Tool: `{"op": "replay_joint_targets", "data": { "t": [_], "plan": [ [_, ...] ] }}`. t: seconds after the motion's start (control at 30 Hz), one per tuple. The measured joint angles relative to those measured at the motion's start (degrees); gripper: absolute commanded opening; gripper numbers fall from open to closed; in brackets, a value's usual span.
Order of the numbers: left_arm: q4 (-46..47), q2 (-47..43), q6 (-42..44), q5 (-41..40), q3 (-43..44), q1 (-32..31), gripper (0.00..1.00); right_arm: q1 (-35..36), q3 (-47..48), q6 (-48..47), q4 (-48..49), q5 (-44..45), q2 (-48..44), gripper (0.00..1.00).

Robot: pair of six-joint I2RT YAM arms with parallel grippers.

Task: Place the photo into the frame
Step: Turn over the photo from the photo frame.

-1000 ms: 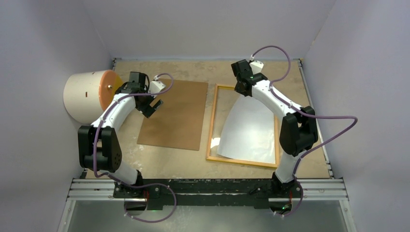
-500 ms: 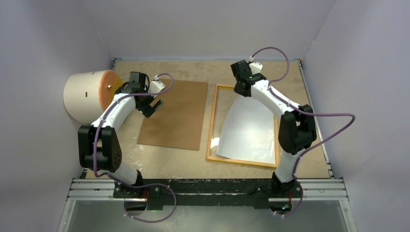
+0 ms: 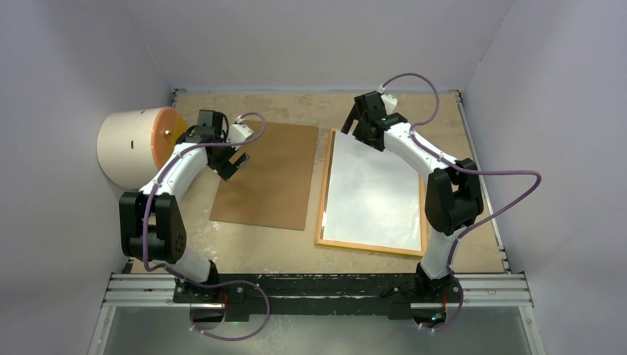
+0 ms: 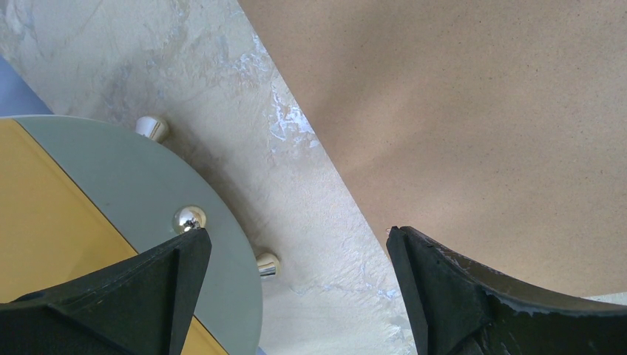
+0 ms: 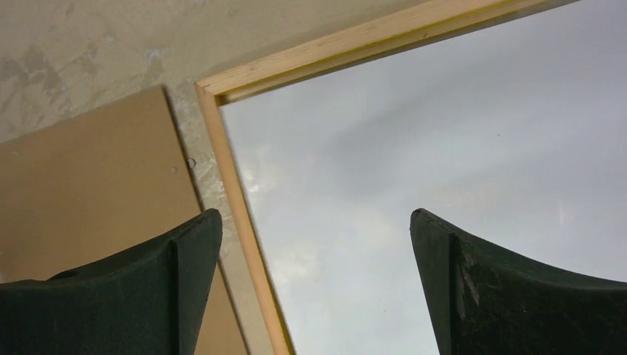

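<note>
The frame lies flat on the right half of the table, its light wood back up. The photo lies flat inside it, plain white side up, filling the opening. My right gripper hovers open over the frame's far left corner and holds nothing. In the right wrist view the wood rail and the pale photo sheet pass between the spread fingers of that gripper. My left gripper hangs open and empty over the left edge of the brown board.
A cream cylinder with an orange end lies at the far left, close to the left arm. The left wrist view shows its grey and yellow disc beside the board. Walls close in the table on three sides.
The right gripper has opened and let go of the photo's far edge. The photo, curled up before, has dropped flat into the frame. The left arm has not moved.
</note>
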Motion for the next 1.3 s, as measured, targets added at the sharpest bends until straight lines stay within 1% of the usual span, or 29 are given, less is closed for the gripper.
{"op": "replay_joint_targets", "data": {
  "t": [0.3, 0.4, 0.5, 0.67, 0.8, 0.87, 0.97, 1.07, 1.3],
  "plan": [
    [0.48, 0.15, -0.02, -1.27, 0.0, 0.37, 1.0, -0.48, -0.87, 0.26, 3.93, -5.73, -0.57, 0.99],
    [1.51, 0.92, -0.11, -2.73, 0.13, 0.66, 1.0, -0.37, -2.03, 0.57, 5.42, -7.43, -1.68, 0.99],
    [3.06, 3.06, -0.63, -5.22, 1.11, 0.92, 0.97, 0.61, -3.37, 1.84, 7.56, -9.49, -2.75, 0.99],
    [7.96, 8.68, -2.1, -11.72, 3.85, 1.79, 0.92, 6.56, -5.16, 4.87, 10.43, -12.0, -2.67, 0.99],
    [12.26, 13.6, -3.17, -16.92, 5.53, 2.71, 0.92, 12.39, -5.11, 7.19, 11.78, -12.83, -0.68, 0.99],
    [13.44, 15.65, -3.74, -18.23, 6.19, 2.99, 0.92, 14.86, -4.33, 8.22, 11.74, -12.85, 1.73, 0.99],
    [14.14, 17.75, -4.81, -18.93, 6.54, 3.1, 0.92, 16.7, -2.75, 9.51, 11.5, -12.76, 6.19, 0.99],
    [14.19, 19.69, -5.7, -18.78, 6.8, 3.08, 0.93, 17.09, -2.29, 10.99, 10.67, -12.15, 9.75, 0.99],
    [13.2, 21.33, -7.39, -14.73, 6.82, 3.04, 0.93, 17.07, -1.44, 13.46, 10.05, -10.73, 12.44, 0.98]
  ]
}}
